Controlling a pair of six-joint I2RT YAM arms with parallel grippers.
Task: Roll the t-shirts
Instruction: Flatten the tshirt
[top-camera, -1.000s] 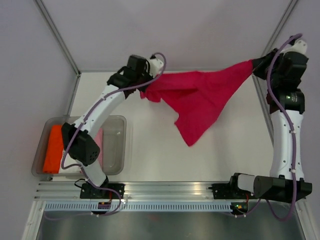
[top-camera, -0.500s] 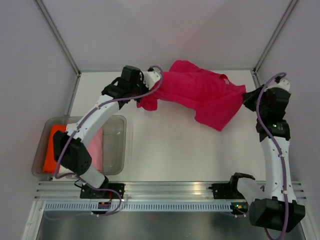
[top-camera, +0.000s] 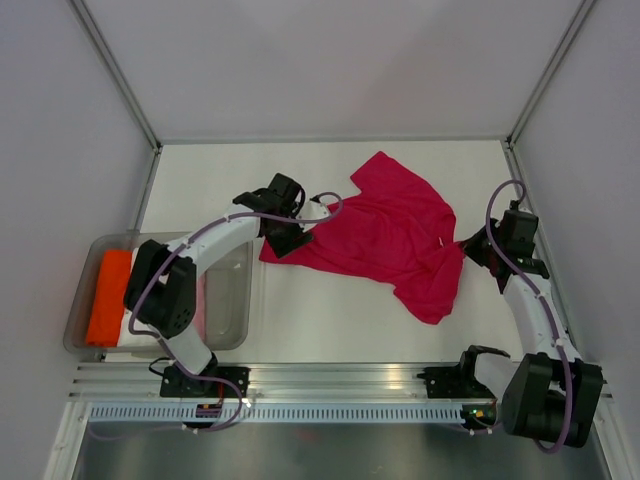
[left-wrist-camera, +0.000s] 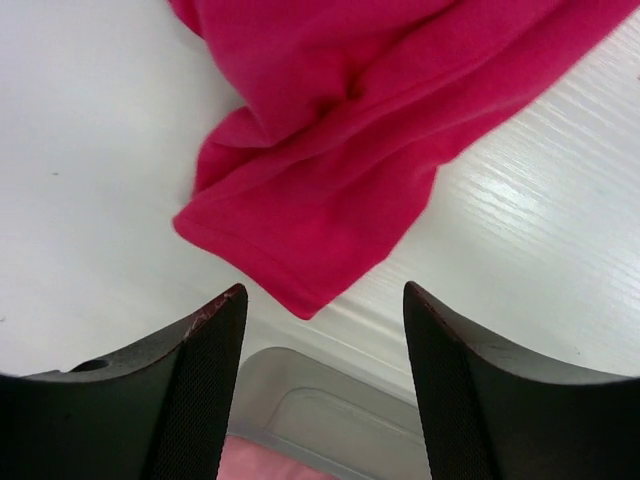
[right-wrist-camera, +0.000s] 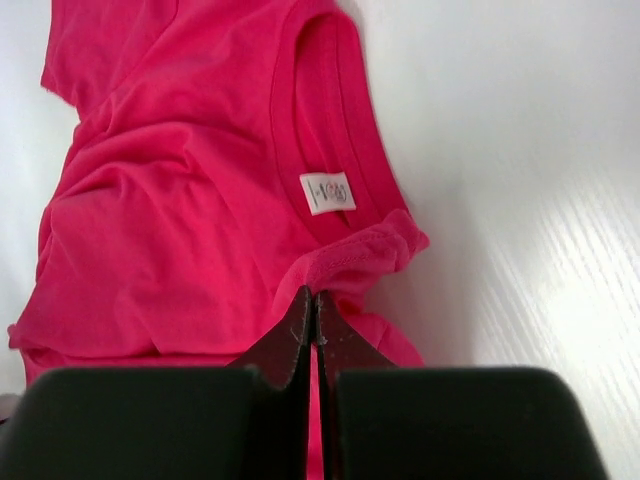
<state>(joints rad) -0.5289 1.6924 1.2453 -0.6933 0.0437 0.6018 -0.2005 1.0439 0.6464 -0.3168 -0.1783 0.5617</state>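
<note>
Well, from where I stand the magenta t-shirt (top-camera: 385, 232) lies rumpled and partly spread on the white table (top-camera: 330, 325), to the right of the clear plastic bin (top-camera: 235, 300) and a little farther from the arm bases than the bin is. One lower corner of the shirt points back toward the bin and stops just short of its far right corner. The left gripper (top-camera: 288, 238) hovers over that spot, between bin and shirt. In its wrist view the left gripper (left-wrist-camera: 322, 300) has its two dark fingers (left-wrist-camera: 205, 370) spread wide with nothing between them, the folded hem tip of the shirt (left-wrist-camera: 320, 200) just ahead of them and the rim of the bin (left-wrist-camera: 300, 395) just under them. On the side of the shirt away from the bin, the right gripper (top-camera: 470, 246) sits low at the garment's edge. Its wrist view shows the right gripper (right-wrist-camera: 313, 300) pinched tight on a fold of the neckline, beside the small white label (right-wrist-camera: 327, 192) sewn inside the collar, and the rest of the shirt (right-wrist-camera: 170, 220) lies slack on the table beyond it. Inside the bin an orange t-shirt (top-camera: 108, 295) lies folded along the left wall. A pale pink t-shirt (top-camera: 203, 295) shows nearer the middle, partly hidden by the left arm.
</note>
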